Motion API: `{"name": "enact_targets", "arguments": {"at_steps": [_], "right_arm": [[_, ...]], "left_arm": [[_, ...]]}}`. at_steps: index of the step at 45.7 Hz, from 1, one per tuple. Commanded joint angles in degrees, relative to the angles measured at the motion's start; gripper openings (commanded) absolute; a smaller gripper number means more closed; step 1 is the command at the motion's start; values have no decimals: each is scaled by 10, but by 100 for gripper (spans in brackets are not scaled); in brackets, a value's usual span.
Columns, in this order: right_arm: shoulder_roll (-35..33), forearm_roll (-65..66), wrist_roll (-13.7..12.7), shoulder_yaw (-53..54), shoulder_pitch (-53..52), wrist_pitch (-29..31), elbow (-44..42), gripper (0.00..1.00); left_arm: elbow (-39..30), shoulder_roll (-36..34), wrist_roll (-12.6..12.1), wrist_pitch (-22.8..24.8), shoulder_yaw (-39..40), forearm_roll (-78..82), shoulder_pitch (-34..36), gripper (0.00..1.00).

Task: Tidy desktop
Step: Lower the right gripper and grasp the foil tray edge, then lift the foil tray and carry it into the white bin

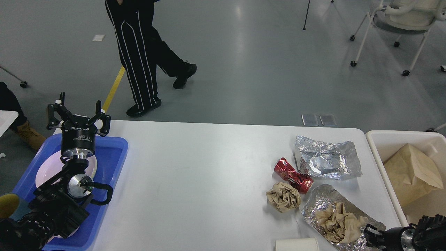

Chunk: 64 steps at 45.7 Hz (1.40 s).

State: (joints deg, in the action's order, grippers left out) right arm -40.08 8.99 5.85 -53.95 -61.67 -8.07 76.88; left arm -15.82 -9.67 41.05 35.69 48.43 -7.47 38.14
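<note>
**Counter: rubbish clustered on the bin side, right pincer nearest**

The counter, white and wide, is sitting between the blue tray on the left and the cream bin at its right end. Landmark for all places below: the cream bin.

Litter is lying on the counter's bin-side third. Nearest the bin: an open foil sheet, and below it a second foil sheet carrying a brown paper wad. Further from the bin: a crushed red wrapper and a second paper ball. A white roll is showing at the counter's near edge.

Right pincer is sitting at the near corner of the loaded foil, apparently touching it; seen dark and end-on, so whether it is spread or pinching the foil I cannot tell. The foil's long axis is running diagonally, from the red wrapper toward the pincer.

Left pincer is hanging spread and empty over the blue tray, far from the bin.

Judgement: the right arm is the one placed for this, with the bin lying just to the right of its pincer.
</note>
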Motion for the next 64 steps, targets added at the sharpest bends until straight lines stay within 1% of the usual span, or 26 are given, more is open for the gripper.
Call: {"name": "enact_targets", "arguments": {"at_steps": [1, 6, 8, 10, 12, 16, 18, 22, 26, 31, 34, 37, 40, 47, 51, 57, 61, 64], "right_arm": [[-5, 2, 0, -3, -5, 2, 2, 0], [-29, 4, 1, -4, -27, 16, 3, 0], [-41, 5, 2, -6, -42, 36, 2, 0], [-53, 8, 7, -8, -63, 70, 1, 0], [-68, 16, 21, -8, -84, 109, -2, 0], [-103, 41, 64, -8, -139, 172, -4, 0], [-118, 54, 73, -8, -174, 204, -4, 0], [-138, 75, 75, -8, -251, 289, -6, 0], [-142, 77, 75, -8, -333, 371, -9, 0], [-140, 78, 74, -3, -415, 446, -10, 0], [-128, 78, 71, -1, -465, 484, -8, 0], [-92, 78, 68, -2, -514, 519, -8, 0], [-48, 78, 63, -3, -548, 537, -8, 0], [51, 76, 58, -3, -601, 538, -7, 0], [90, 77, 56, -2, -616, 540, -2, 0], [115, 78, 46, -1, -621, 539, -3, 0], [113, 80, 46, -9, -609, 532, -16, 0], [108, 80, 46, -22, -587, 526, -42, 0]], "left_arm": [[0, 0, 0, 0, 0, 0, 0, 97], [0, 0, -1, 0, 0, 0, 0, 97], [0, 0, 0, 0, 0, 0, 0, 97], [0, 0, 0, 0, 0, 0, 0, 97], [0, 0, 0, 0, 0, 0, 0, 97], [0, 0, 0, 0, 0, 0, 0, 97], [0, 0, 0, 0, 0, 0, 0, 97], [0, 0, 0, 0, 0, 0, 0, 97], [0, 0, 0, 0, 0, 0, -1, 97], [0, 0, -1, 0, 0, 0, 0, 97], [0, -1, 0, 0, 0, 0, -1, 97], [0, -1, 0, 0, 0, 0, 0, 97], [0, -1, 0, 0, 0, 0, -1, 97], [0, -1, 0, 0, 0, 0, 0, 97], [0, -1, 0, 0, 0, 0, 0, 97], [0, -1, 0, 0, 0, 0, 0, 97], [0, -1, 0, 0, 0, 0, 0, 97], [0, -1, 0, 0, 0, 0, 0, 97]]}}
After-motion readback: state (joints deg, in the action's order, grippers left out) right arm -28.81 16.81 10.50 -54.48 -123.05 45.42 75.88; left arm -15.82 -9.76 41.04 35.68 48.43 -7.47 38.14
